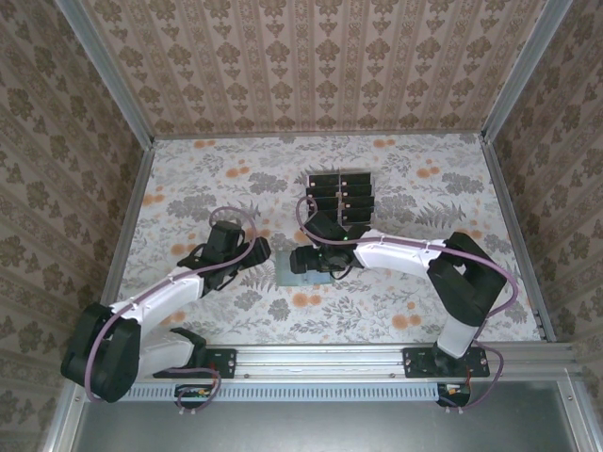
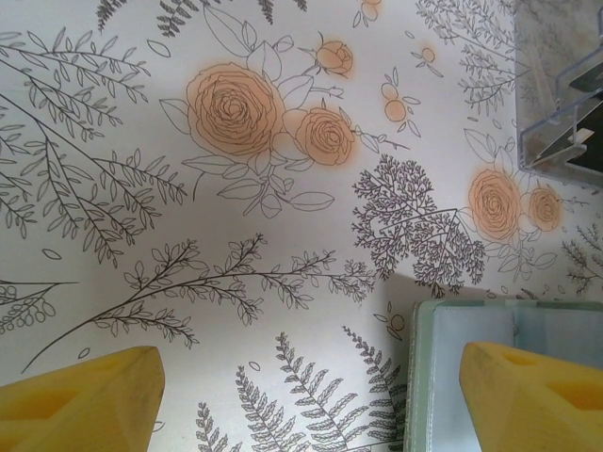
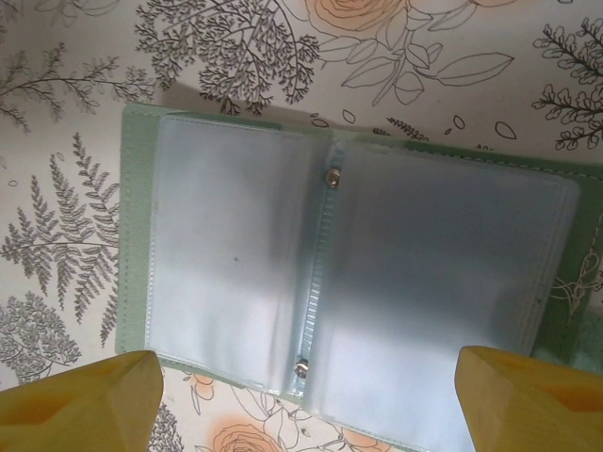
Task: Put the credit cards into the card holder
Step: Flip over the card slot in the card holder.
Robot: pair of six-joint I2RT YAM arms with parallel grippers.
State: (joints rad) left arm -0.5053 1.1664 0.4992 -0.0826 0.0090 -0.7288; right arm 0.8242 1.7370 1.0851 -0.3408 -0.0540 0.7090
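Top external: credit cards [image 1: 339, 196] sitting at 12 o'clock of card holder [image 1: 287, 274]; right gripper [image 1: 303, 261] hovering over it, left gripper [image 1: 256, 252] at its 9

Left wrist: fingers [image 2: 75, 400] gaping wide, empty; clear tray [image 2: 556, 113] at 1 o'clock

Right wrist: fingers [image 3: 532, 395] wide, empty; holder lying open, sleeves empty

Likely needing 1 card pinched by its edges and slid in flat

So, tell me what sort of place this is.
Probably a staged robot test booth rather than a real room. Wallpapered panels sit in aluminium framing, and the table has a floral print cover. The left arm and right arm are bolted to a rail at its near edge.
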